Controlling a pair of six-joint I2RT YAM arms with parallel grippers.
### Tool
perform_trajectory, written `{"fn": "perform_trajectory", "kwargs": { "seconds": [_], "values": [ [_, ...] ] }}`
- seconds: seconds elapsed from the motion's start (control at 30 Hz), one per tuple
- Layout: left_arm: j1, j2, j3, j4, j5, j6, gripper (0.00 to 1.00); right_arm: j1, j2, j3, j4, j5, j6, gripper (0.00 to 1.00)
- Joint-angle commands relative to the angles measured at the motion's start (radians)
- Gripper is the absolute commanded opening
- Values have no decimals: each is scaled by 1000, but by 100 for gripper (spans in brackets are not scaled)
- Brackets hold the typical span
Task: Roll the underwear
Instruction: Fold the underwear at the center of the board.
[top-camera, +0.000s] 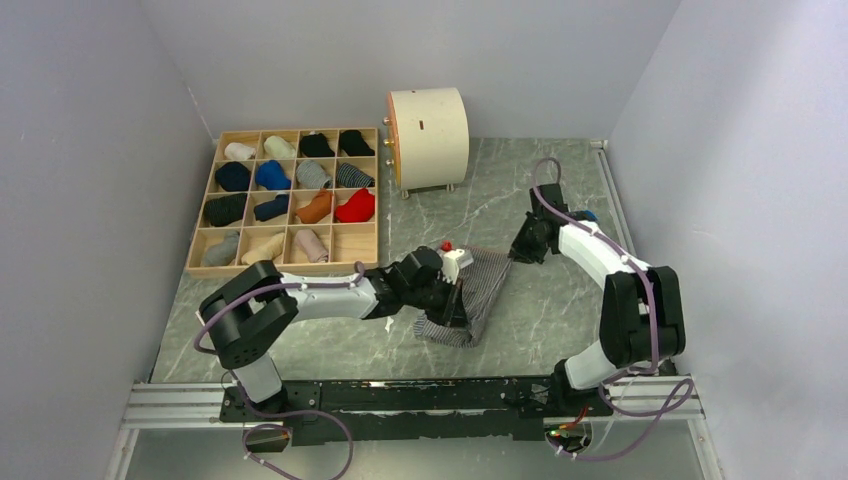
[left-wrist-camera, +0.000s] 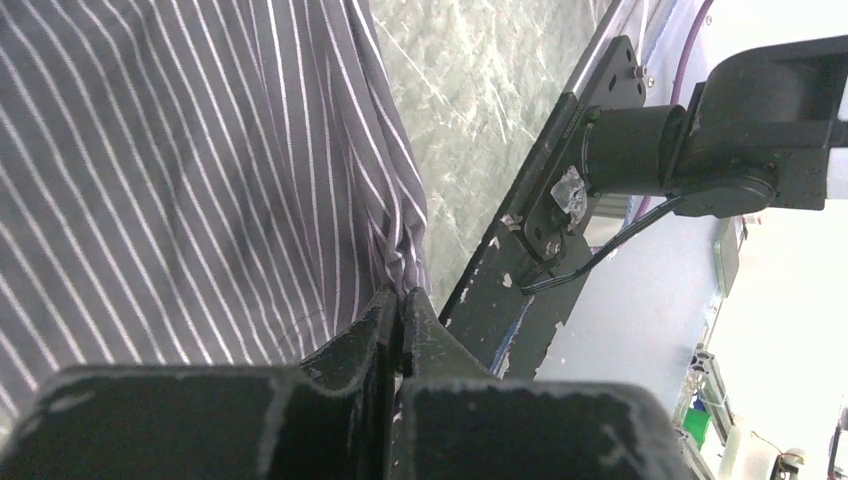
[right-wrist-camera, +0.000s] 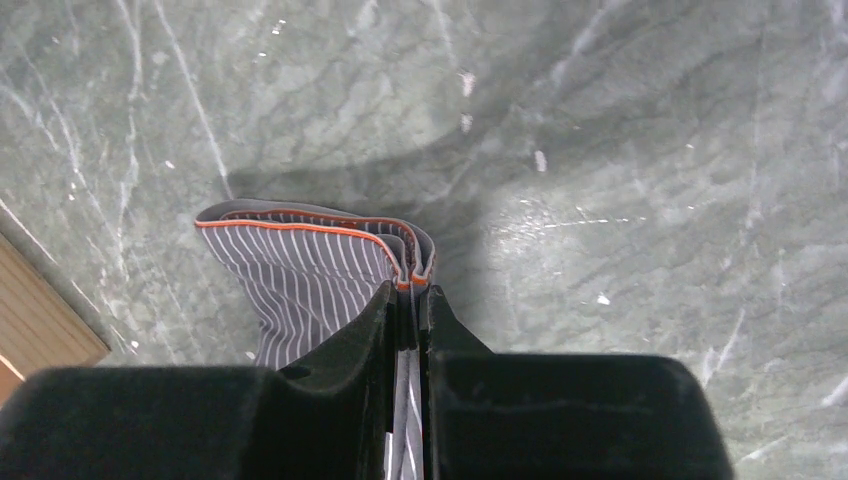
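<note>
Top view: we are finding the striped underwear (top-camera: 485, 285) lying mid-desk, stretched between the two claws. The left claw (top-camera: 458, 298) is bearing on its near-left part, and the right claw (top-camera: 517, 247) is working at its far-right corner. The left wrist and its white camera block are covering part of the garment, so we cannot make out its left edge. On the desk (top-camera: 560, 330), far left, a wooden tray (top-camera: 284, 270) is holding rolled cloth bundles in its compartments. A cream drum (top-camera: 428, 135) is standing just beside the tray at the far wall. A small blue object (top-camera: 588, 214) is showing behind the right forearm, mostly hidden, and we cannot identify it.

Left wrist view: the left claw's jaws are pressing together, clenching a gathered fold of the striped cloth at their tips. The cloth is filling the left half of the view and running off its edges. To the right, a black mounting rail (left-wrist-camera: 500, 300) with chipped paint and a black motor housing (left-wrist-camera: 700, 130) are blocking the background.

Right wrist view: the right claw is clenching several layers of the garment at its orange-trimmed edge. The cloth is arching up off the desk. The claw body is hiding the rest of the garment. A tray corner is showing at the left edge, cut off.
</note>
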Motion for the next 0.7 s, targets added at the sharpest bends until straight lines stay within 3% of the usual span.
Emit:
{"fn": "perform_trajectory", "kwargs": {
  "seconds": [0.0, 0.37, 0.67],
  "values": [
    [18, -58, -24, 6, 20, 0, 5, 48, 36, 94, -29, 82, 25, 0],
    [51, -114, -138, 20, -41, -42, 5, 177, 166, 272, -129, 200, 35, 0],
    [101, -187, -167, -50, -50, -16, 5, 237, 281, 377, -147, 204, 48, 0]
  ]
}}
